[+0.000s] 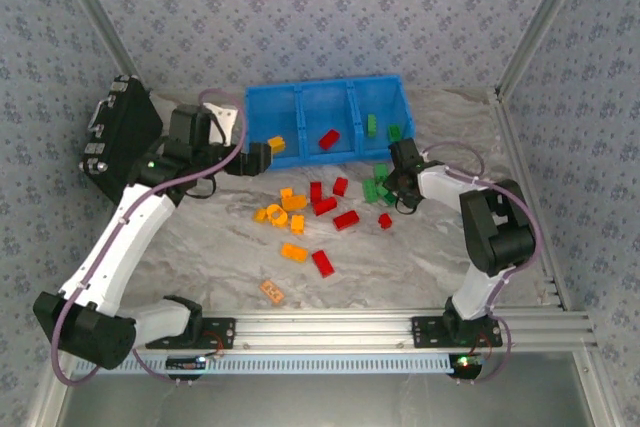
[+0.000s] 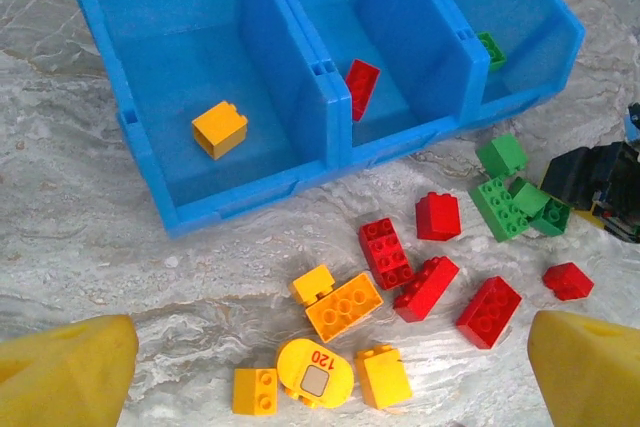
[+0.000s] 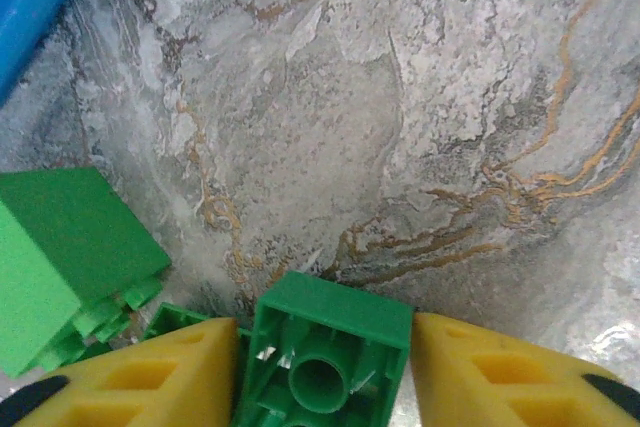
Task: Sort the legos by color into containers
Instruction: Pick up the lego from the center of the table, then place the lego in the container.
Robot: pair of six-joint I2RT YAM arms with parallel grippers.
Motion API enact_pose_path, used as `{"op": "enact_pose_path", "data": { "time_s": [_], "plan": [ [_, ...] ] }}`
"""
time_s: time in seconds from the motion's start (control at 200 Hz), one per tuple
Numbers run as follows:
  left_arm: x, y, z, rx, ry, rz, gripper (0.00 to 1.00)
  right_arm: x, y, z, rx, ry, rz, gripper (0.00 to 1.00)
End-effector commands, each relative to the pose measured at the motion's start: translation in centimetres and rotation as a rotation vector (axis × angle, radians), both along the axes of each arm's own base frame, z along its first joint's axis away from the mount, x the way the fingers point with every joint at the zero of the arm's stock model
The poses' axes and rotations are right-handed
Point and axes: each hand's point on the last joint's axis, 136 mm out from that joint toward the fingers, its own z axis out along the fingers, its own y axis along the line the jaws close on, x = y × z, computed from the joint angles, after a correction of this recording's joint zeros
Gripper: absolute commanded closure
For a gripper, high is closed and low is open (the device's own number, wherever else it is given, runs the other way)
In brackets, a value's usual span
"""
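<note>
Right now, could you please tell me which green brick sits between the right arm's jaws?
The upturned green brick, hollow underside facing the wrist camera, between the closing jaws; the other green bricks lie loose beside it.

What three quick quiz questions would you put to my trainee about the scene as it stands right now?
1. True or false: the left gripper is holding a red brick.
2. What colour is the brick between the fingers of the right gripper? A red, B green, C orange-yellow.
3. Fill in: the left compartment of the blue bin holds a single brick coloured ___.
Key: 1 false; 2 B; 3 orange-yellow.
</note>
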Motion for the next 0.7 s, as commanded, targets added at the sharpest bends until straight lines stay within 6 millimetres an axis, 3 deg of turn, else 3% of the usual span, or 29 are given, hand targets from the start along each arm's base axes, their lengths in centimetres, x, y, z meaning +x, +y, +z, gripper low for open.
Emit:
{"op": "enact_pose_path", "data": {
  "time_s": [0.0,0.14,0.29,0.39,0.495,0.695],
  "plan": [
    [-0.7,0.6,0.2,-0.003,-0.001,0.037,0.00,-0.6,-0.9,-1.1,-0.031,0.028,-0.012,0.56],
    [-1.5,1.2,-2.2,0.010,0.043,0.060,0.00,-0.9,-2.0,-0.8,-0.040,0.027,0.008,0.66],
    [-3.0,2.5,-6.6,0.086,0.114,0.151,0.00,-0.8,-2.8,1.8,-0.037,-0.017,0.054,0.71],
    [-5.0,2.4,-9.3,0.086,0.209,0.206,0.00,-0.6,-3.2,4.6,-0.070,-0.045,0.100,0.73],
    [-7.0,1.0,-11.3,0.029,0.308,0.236,0.00,0.4,-3.0,8.2,-0.094,-0.104,0.166,0.73],
    [-10.4,-2.2,-15.3,-0.120,0.538,0.326,0.00,5.2,-0.6,15.9,-0.126,-0.271,0.348,0.73]
  ]
}}
